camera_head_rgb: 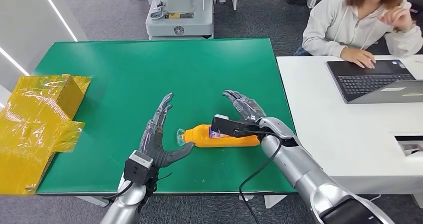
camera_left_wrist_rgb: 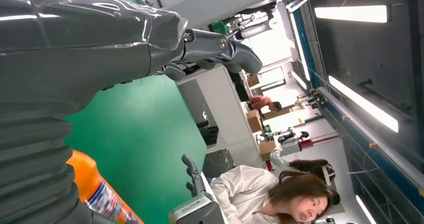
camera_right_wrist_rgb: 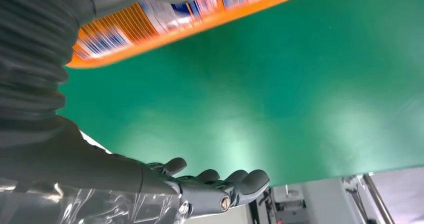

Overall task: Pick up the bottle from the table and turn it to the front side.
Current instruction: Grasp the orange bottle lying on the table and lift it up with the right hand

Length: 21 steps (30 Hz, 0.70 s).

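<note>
Both hands, left hand and right hand, are held with fingers spread around the orange bottle, which lies between them on the green worktop; rolling away could be caused by an uneven squeeze.

Orange bottle flat on table

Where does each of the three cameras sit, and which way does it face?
Head view: high on the robot, looking forward and down at the green table; both arms enter from below, left hand and right hand open on either side of the lying bottle.
Left wrist view: behind the left hand, looking across the table toward a seated person.
Right wrist view: behind the right hand, close over the table.
Shared: all three show the bottle and the green table.
</note>
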Available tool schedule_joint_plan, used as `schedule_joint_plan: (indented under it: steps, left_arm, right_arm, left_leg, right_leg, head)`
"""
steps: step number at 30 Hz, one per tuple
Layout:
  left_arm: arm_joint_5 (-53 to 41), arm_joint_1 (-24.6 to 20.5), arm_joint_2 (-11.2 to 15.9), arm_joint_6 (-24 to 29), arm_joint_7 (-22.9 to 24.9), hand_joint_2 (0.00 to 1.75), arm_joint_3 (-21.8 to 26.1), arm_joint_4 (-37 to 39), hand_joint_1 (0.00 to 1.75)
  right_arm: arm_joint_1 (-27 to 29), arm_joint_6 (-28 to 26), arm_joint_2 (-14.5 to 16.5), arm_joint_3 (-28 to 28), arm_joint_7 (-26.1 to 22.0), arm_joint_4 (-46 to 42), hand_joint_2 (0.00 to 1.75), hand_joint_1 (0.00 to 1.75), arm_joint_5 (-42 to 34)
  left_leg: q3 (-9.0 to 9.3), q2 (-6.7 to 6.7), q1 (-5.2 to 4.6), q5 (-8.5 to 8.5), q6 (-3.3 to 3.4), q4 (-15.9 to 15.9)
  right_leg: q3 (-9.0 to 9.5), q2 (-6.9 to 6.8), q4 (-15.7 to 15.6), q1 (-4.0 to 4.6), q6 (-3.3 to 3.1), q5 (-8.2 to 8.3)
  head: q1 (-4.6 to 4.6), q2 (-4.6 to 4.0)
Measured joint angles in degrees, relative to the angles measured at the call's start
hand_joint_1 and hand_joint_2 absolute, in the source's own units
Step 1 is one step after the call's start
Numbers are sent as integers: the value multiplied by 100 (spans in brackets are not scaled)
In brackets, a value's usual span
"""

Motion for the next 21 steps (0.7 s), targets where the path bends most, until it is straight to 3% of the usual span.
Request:
schedule_joint_plan:
  steps: [8,21]
  left_arm:
    - [356,-6,49,-234,96,175,0,154,0]
    - [704,13,163,-573,188,175,4,253,0]
  right_arm:
    - [-431,1086,133,276,38,830,175,0,-682]
    - [-695,1812,61,346,-65,1537,175,0,-1755]
  left_leg:
    - [-1,-2,0,1,1,1]
    - [5,-1,0,1,3,2]
  right_leg:
    - [0,-3,-1,0,0,0]
    - [3,-2,-3,0,1,0]
  head:
    - [1,0]
    - [0,0]
